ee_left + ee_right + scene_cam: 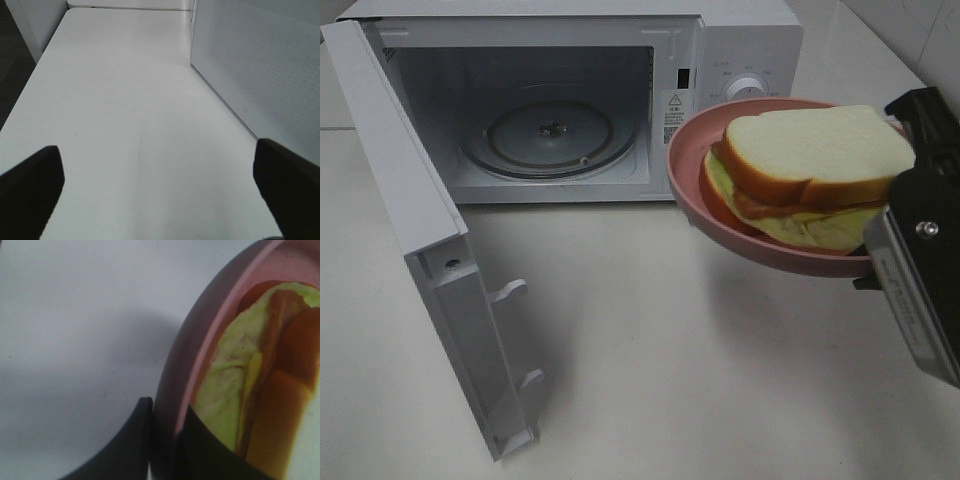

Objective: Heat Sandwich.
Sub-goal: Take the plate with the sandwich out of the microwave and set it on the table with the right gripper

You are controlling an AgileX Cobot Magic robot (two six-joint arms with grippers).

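Observation:
The sandwich [815, 165] has white bread, green lettuce and a brown filling, and lies on a round pink plate [688, 150]. My right gripper [873, 258] is shut on the plate's rim and holds it in the air, in front of the microwave's control panel. The right wrist view shows the rim [175, 370] pinched between the fingers [132, 445], with the sandwich [240, 390] beside them. The white microwave [740, 45] stands open, its glass turntable [550, 130] bare. My left gripper [160, 200] is open and empty above the table; it does not show in the exterior view.
The microwave door [420, 230] swings out far to the left, toward the table's front. The microwave's perforated side wall [260, 65] is close beside my left gripper. The white table [670, 350] lies below the held plate.

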